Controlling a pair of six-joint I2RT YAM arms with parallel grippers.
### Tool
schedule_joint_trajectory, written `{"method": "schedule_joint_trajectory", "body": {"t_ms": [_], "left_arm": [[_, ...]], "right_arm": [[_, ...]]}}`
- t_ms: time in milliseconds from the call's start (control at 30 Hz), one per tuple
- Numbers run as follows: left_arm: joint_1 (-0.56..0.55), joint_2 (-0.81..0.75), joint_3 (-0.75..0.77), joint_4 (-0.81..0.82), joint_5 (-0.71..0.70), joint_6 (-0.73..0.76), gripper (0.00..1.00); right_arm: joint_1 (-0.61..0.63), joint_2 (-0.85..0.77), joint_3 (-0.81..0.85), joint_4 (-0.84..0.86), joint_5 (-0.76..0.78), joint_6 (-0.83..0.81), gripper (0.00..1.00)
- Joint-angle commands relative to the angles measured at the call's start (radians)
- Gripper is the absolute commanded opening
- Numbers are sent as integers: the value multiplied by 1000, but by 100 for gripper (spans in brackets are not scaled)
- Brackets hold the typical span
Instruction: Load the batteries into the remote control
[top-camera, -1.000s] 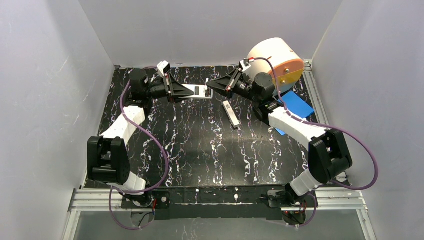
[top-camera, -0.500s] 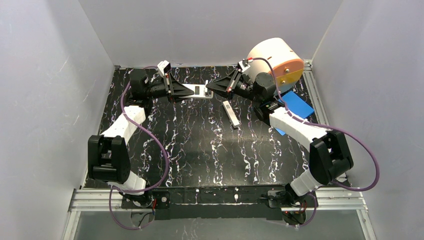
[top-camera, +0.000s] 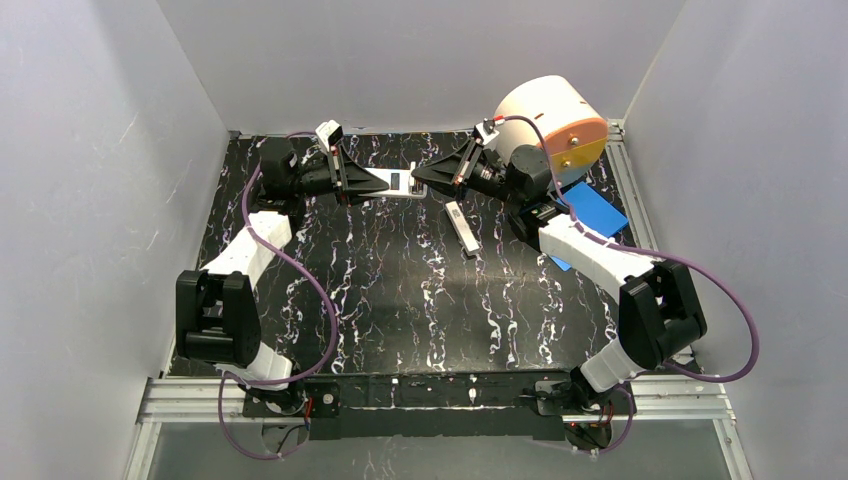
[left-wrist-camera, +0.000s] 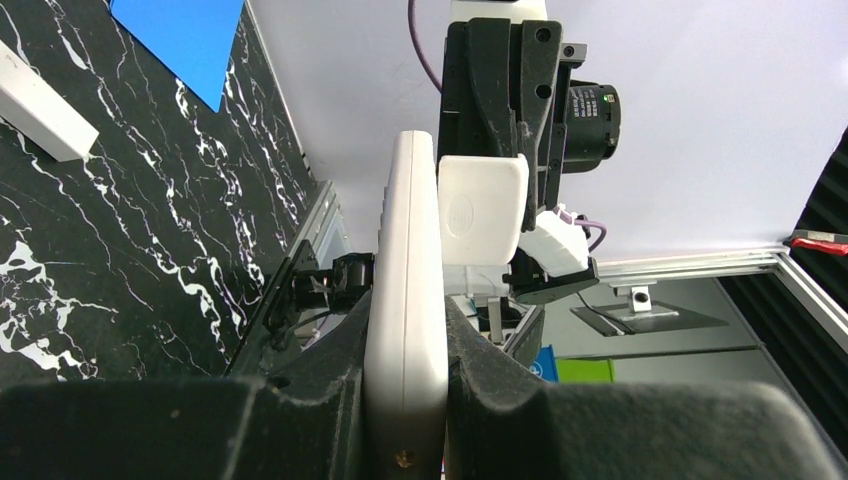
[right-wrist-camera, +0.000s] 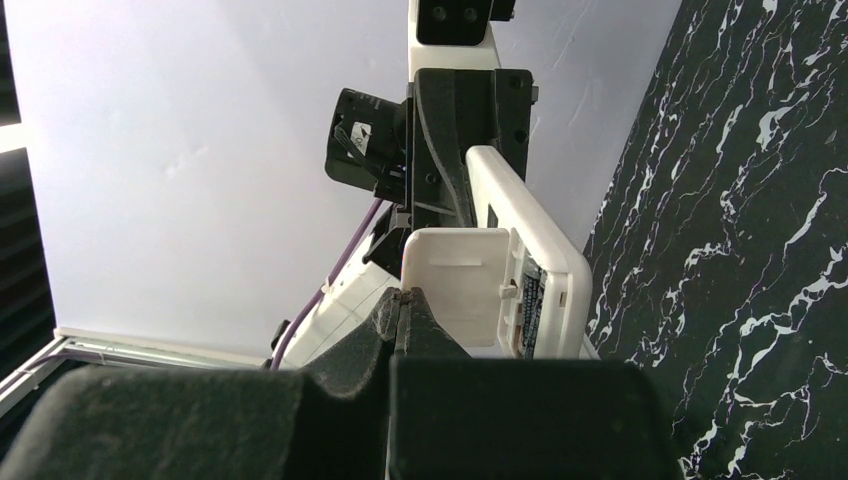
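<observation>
Pinching a small white battery cover (right-wrist-camera: 452, 285) by its edge, the right gripper (right-wrist-camera: 400, 300) has its jaws closed on that thin plate and holds it against the open end of the remote control (right-wrist-camera: 530, 235). Whether the cover is free or hooked on at one edge I cannot tell. Opposite, reaching in from 9 o'clock, the left gripper (left-wrist-camera: 405, 335) clamps the remote by its broad faces, apparently clear of the table (top-camera: 400, 300), so the compartment faces the other arm at 3 o'clock. I read this as one arm serving as a vise while the other works the lid. Inside the recess only a bluish strip shows and no cell, so loading looks not yet begun. The batteries I cannot pick out in any view. From above, the two grippers meet at 12 o'clock of the table, near its far edge. A white bar (top-camera: 462, 228) lies flat at 5 o'clock of the remote, apart from it. A blue sheet (top-camera: 595, 210) rests at 2 to 3 o'clock beneath the right arm, and a white-and-orange drum (top-camera: 550, 120) fills the 1 o'clock corner. Next, I judge, the cover wants setting down, freeing that gripper for a cell.
</observation>
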Motion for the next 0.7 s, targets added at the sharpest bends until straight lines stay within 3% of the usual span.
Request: {"method": "schedule_joint_trajectory", "body": {"t_ms": [0,667], "left_arm": [[-11,-6,19,46,41,-12,0],[-13,-1,18,123,43,-71,0]], "right_arm": [[-4,2,12,60,-13,4,1],[-20,2,-50,46,-15,46,1]]}}
